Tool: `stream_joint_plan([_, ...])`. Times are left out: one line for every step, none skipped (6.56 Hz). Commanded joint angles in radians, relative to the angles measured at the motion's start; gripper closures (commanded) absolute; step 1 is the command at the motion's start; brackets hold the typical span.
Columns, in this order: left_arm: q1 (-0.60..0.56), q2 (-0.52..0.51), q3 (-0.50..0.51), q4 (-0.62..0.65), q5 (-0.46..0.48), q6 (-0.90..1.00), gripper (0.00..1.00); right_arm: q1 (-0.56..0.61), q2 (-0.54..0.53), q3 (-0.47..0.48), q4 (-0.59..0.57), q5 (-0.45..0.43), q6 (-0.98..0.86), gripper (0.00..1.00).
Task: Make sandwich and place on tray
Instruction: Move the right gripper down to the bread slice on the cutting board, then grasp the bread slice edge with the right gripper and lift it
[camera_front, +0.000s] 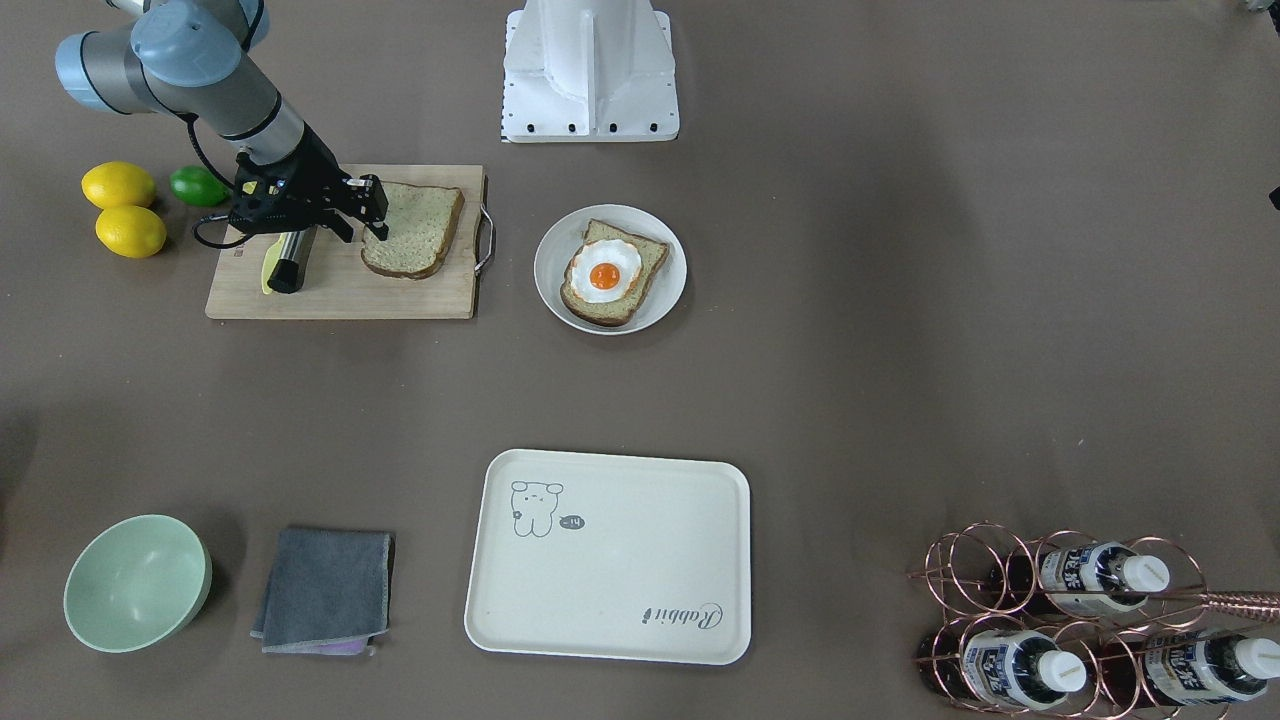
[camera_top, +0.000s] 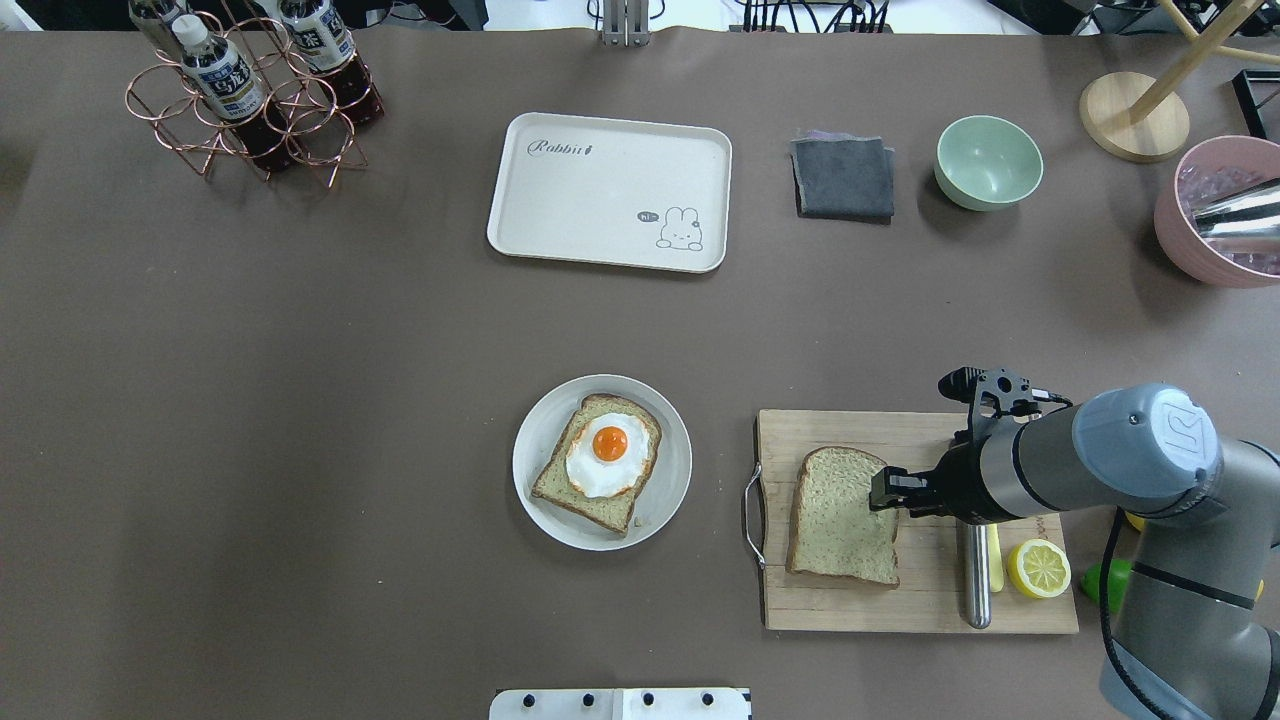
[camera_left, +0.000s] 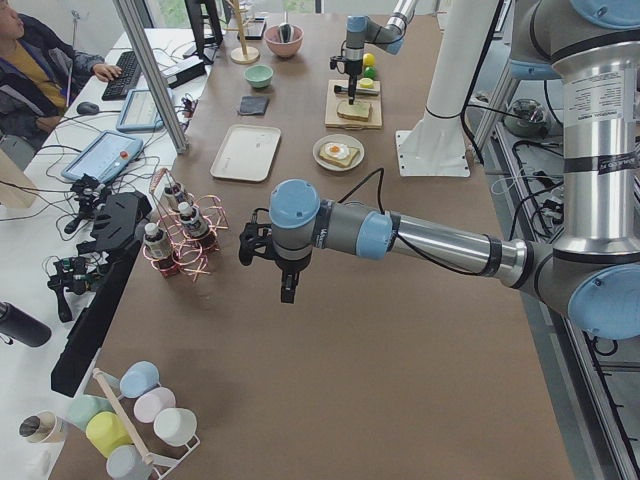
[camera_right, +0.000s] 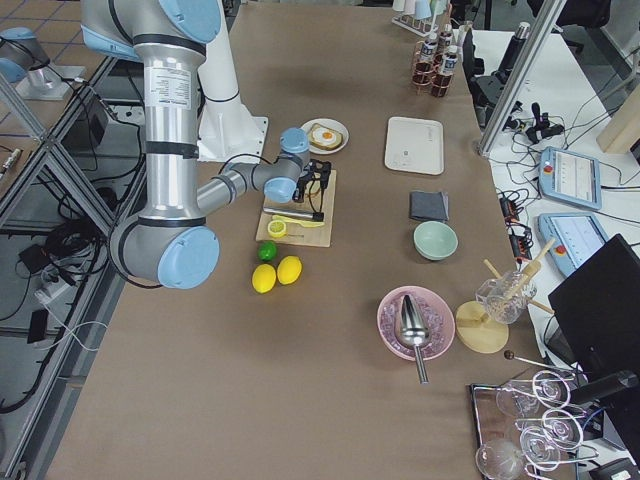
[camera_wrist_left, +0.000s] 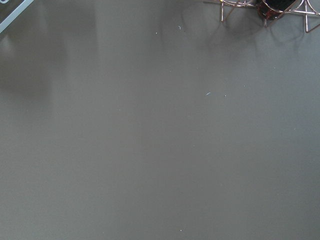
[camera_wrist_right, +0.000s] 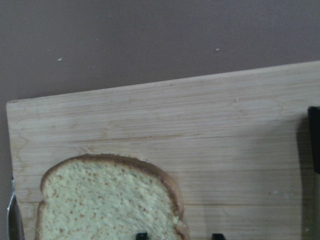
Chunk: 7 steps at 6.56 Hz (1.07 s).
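Note:
One bread slice (camera_top: 840, 515) lies flat on the wooden cutting board (camera_top: 850, 610). My right gripper (camera_top: 885, 492) is low over that slice's right edge, open. In the right wrist view its fingertips (camera_wrist_right: 141, 234) stand either side of the crust of the slice (camera_wrist_right: 105, 200). The second slice (camera_top: 560, 490) lies on the round white plate (camera_top: 670, 500) with the fried egg (camera_top: 608, 455) on top. The cream tray (camera_top: 600, 190) is bare at the far middle. My left gripper (camera_left: 288, 290) hangs over bare table near the bottle rack. I cannot tell whether it is open or shut.
A metal-handled knife (camera_top: 976, 580) and a lemon half (camera_top: 1039, 568) lie on the board beside my right wrist. Two lemons (camera_front: 118, 185) and a lime (camera_front: 198, 185) sit beyond it. A green bowl (camera_top: 988, 160), a grey cloth (camera_top: 843, 178) and a bottle rack (camera_top: 250, 100) stand along the far side.

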Motion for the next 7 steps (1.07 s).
stream_joint_plan([0.000,0.001,0.001,-0.002,0.000,0.000,0.03,-0.001,0.010,0.006,0.000,0.000,0.000,1.00])
stream_joint_plan([0.000,0.001,0.003,-0.002,0.000,0.000,0.03,-0.001,0.022,0.009,0.000,0.001,0.000,1.00])
stream_joint_plan([0.000,0.001,0.001,-0.002,0.000,0.000,0.03,0.001,0.027,0.032,0.000,0.008,0.000,1.00])
stream_joint_plan([0.000,0.004,0.000,-0.003,-0.003,0.000,0.03,0.004,0.053,0.058,0.000,0.011,0.001,1.00])
stream_joint_plan([0.000,0.004,0.001,-0.004,-0.015,0.000,0.03,0.011,0.095,0.061,0.000,0.009,0.001,1.00])
stream_joint_plan([-0.002,0.006,-0.002,-0.004,-0.015,0.001,0.03,0.021,0.172,0.038,-0.003,0.005,0.030,1.00])
stream_joint_plan([-0.002,0.007,0.001,-0.004,-0.015,0.000,0.03,0.024,0.244,0.005,-0.006,0.003,0.106,1.00])
